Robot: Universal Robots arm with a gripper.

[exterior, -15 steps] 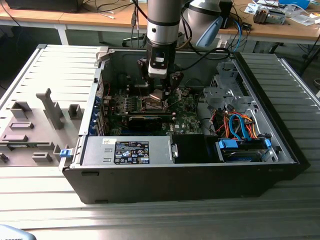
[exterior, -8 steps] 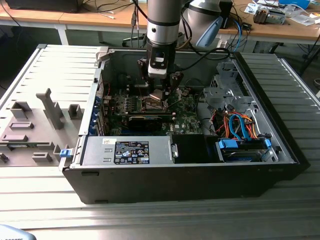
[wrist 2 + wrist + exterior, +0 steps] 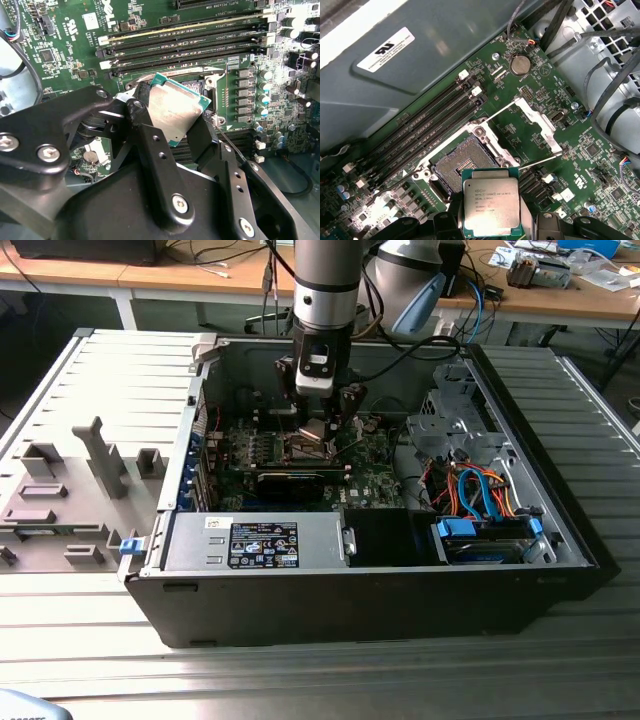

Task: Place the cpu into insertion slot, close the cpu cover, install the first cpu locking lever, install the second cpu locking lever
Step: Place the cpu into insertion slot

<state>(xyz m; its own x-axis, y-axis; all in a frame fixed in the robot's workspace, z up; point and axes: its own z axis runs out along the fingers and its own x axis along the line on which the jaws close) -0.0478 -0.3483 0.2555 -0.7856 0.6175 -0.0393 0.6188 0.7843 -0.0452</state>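
The cpu (image 3: pixel 491 207) is up in the air, metal top showing, pinched by opposite edges in the clenched gripper (image 3: pixel 171 114). It hangs just beside the insertion slot (image 3: pixel 461 168) and isn't seated yet. The slot lies bare, its contacts exposed. The cpu cover (image 3: pixel 538 123) stands open past it, with the wire levers (image 3: pixel 497 114) raised clear.

Here's the danger: come down off-square or tilted and a chip corner could rake those fine contacts, or it may slip in the edge-only hold.

The count: one cpu, one slot, one cover, two levers, eight long memory slots (image 3: pixel 427 127) and one coin battery (image 3: pixel 520 64).
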